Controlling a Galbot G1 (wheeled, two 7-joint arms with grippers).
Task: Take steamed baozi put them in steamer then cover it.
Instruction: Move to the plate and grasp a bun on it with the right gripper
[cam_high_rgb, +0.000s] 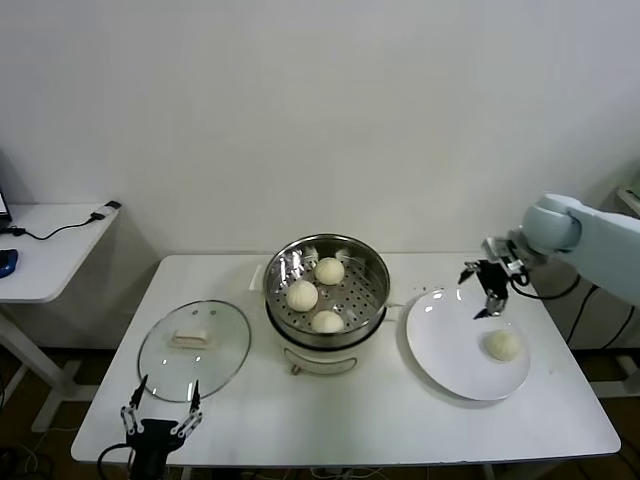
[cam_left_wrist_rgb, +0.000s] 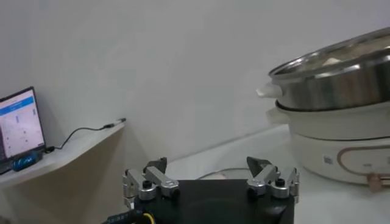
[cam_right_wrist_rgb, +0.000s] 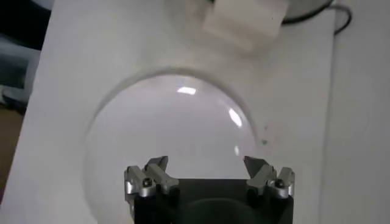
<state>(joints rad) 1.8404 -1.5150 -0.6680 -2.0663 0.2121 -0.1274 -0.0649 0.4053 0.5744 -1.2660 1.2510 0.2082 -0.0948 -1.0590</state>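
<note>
Last baozi on plate sits at 5 o'clock from right gripper, jaws open, empty, nearer arm. Left gripper open, parked.

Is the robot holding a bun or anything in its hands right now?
No, nothing is held. The right gripper hangs open over the white plate, and the left gripper waits open near the glass lid.

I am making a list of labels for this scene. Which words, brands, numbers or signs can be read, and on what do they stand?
No text can be read.
Laptop screen: blue window with marks, too small to read.
Steamer: small mark on the white base, too blurred to read.
</note>
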